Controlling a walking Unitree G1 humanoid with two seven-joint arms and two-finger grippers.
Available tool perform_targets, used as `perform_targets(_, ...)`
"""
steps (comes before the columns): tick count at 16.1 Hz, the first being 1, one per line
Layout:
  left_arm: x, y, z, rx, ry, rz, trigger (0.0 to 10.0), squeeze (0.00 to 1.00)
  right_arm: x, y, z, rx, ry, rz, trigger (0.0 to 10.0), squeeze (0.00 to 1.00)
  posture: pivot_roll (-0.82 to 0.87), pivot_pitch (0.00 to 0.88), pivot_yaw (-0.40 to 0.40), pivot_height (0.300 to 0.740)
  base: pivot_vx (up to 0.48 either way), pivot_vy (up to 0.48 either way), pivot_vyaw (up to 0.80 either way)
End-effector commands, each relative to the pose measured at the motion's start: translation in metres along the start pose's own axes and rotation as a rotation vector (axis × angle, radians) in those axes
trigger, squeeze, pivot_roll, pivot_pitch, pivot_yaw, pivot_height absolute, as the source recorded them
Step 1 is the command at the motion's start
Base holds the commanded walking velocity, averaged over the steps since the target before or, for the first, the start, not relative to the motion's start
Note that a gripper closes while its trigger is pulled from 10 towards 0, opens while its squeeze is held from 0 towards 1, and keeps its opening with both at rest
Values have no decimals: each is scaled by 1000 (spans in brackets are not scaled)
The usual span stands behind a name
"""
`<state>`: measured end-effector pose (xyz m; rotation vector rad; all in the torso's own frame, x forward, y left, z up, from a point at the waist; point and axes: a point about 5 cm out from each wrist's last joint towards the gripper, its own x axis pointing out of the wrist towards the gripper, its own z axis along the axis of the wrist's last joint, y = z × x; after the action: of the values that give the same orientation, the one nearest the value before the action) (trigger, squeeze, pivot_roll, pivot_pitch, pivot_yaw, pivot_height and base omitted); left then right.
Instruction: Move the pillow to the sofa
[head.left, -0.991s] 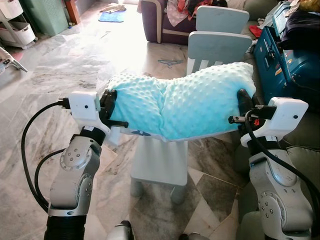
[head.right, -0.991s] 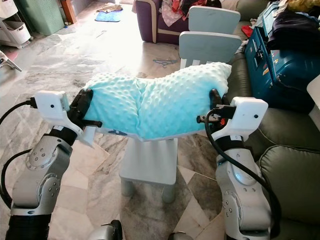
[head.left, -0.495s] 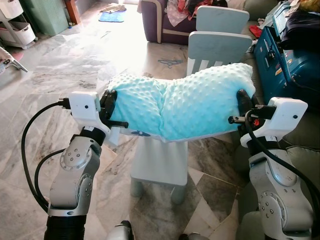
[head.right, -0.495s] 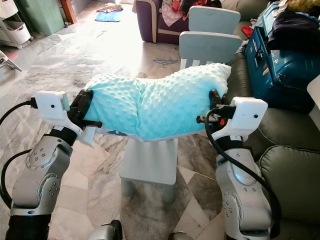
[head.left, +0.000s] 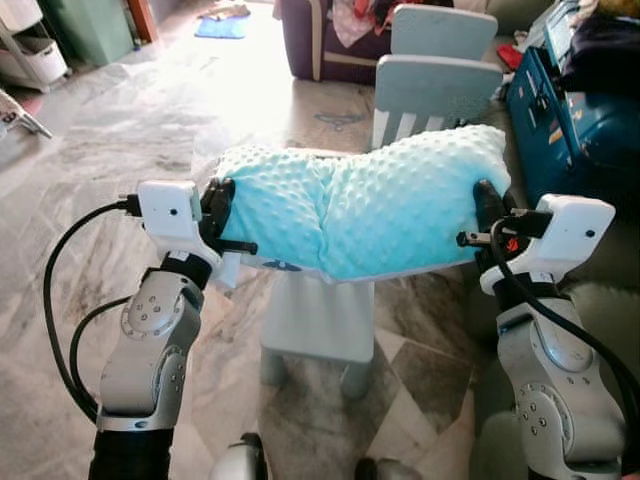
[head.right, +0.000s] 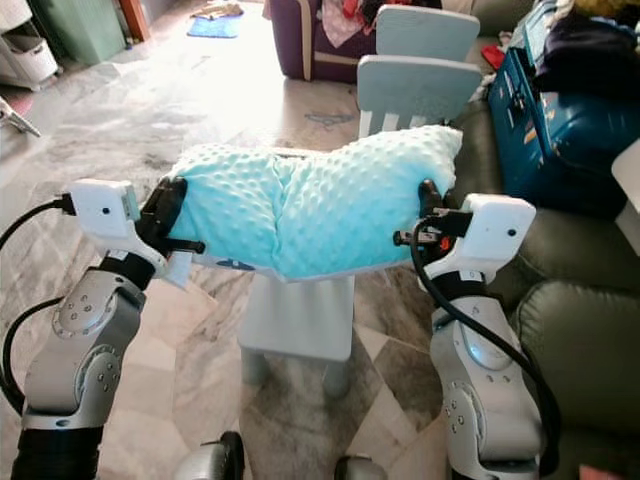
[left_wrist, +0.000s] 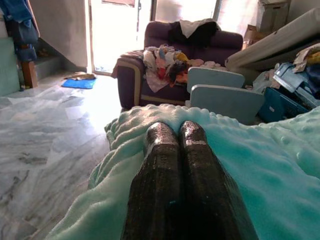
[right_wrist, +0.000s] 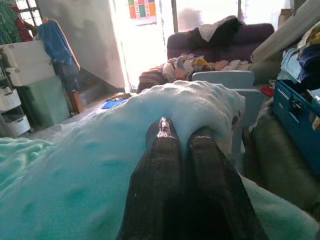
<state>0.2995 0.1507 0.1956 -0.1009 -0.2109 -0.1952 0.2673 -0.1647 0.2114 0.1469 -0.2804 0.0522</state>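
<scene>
A light turquoise dotted pillow (head.left: 360, 205) hangs in the air between my two arms, above a small pale chair (head.left: 320, 320). My left gripper (head.left: 218, 205) presses against the pillow's left end, its fingers (left_wrist: 170, 150) together on the fabric. At the pillow's right end my right gripper (head.left: 488, 205) does the same, fingers (right_wrist: 175, 145) shut side by side against the plush. The grey-green sofa (head.right: 590, 300) lies to my right, with part of its seat cushion (head.right: 580, 350) showing.
A second pale chair (head.left: 440, 85) stands just behind the pillow. A blue suitcase (head.left: 570, 120) rests on the sofa at the right. A purple armchair (head.left: 330, 40) with clothes sits farther back. Marble floor (head.left: 100, 150) opens to the left, with white shelving (head.left: 30, 50) in the far corner.
The whole picture has shifted a little and blurred, so the camera has moved slightly. The pillow and both grippers keep the same hold.
</scene>
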Motion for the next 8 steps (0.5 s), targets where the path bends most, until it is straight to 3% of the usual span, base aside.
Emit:
perform_targets(1,0,1,2,6,-6,5,10000,0,-1,0,8,2,-33,5,0,0,-96,138,-5,740,-289,0,0)
perform_targets(8,1,2,2,5,-4,6,10000,0,0,1,8,5,-31,4,0,0,-98,140,-3,740,-266,0,0)
